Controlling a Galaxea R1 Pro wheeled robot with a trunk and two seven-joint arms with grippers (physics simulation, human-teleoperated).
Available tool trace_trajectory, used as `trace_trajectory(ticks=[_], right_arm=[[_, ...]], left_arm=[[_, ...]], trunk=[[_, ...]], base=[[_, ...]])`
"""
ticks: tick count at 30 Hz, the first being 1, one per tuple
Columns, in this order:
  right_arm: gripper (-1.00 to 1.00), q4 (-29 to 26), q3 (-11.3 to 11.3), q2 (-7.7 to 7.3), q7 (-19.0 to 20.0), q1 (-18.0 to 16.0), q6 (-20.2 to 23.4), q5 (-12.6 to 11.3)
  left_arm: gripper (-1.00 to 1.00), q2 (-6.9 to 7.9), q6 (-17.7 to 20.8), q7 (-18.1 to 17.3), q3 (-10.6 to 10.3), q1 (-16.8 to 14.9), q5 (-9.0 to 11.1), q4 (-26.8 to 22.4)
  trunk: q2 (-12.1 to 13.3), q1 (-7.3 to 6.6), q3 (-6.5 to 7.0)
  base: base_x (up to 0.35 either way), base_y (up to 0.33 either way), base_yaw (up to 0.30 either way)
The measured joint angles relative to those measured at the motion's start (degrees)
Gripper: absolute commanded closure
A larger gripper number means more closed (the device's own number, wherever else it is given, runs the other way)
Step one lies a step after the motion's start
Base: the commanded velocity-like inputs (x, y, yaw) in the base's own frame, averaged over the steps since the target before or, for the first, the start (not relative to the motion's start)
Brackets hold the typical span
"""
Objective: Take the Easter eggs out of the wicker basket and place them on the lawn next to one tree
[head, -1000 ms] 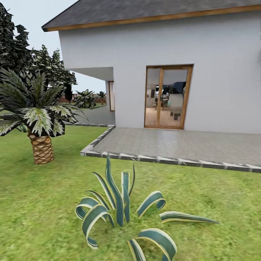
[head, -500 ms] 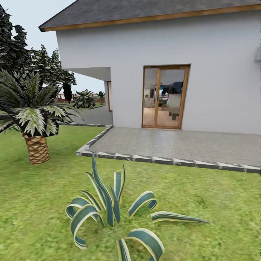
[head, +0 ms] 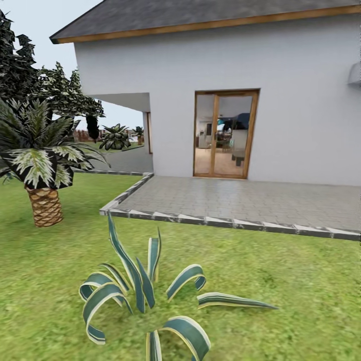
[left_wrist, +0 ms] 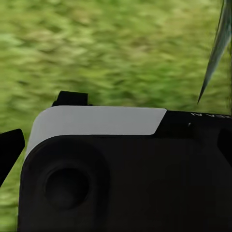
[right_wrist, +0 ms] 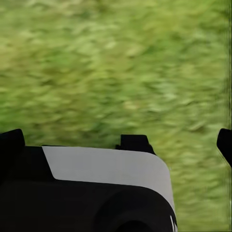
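Faced a white-walled house [head: 301,100] across a grey paved terrace [head: 240,200]. Stood on short mottled green lawn [head: 281,281], with a striped blue-green spiky plant [head: 145,296] just ahead toward the left arm and a scaly-trunked palm [head: 44,200] farther left. Carried left tool [left_wrist: 117,147] and right tool [right_wrist: 117,142] spread wide, empty, over grass. Could not tell which way the brown wicker basket lay from either tool; probably needed to turn and search first.
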Motion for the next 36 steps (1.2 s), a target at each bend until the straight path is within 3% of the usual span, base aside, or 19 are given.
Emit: trace_trajectory(ticks=[36], right_arm=[[-1.00,0.0,0.0,0.00,0.0,0.0,0.0,0.0]], left_arm=[[-1.00,0.00,0.0,0.0,0.0,0.0,0.0,0.0]], trunk=[[0.0,0.00,0.00]], base=[[-0.010,-0.243,0.000]])
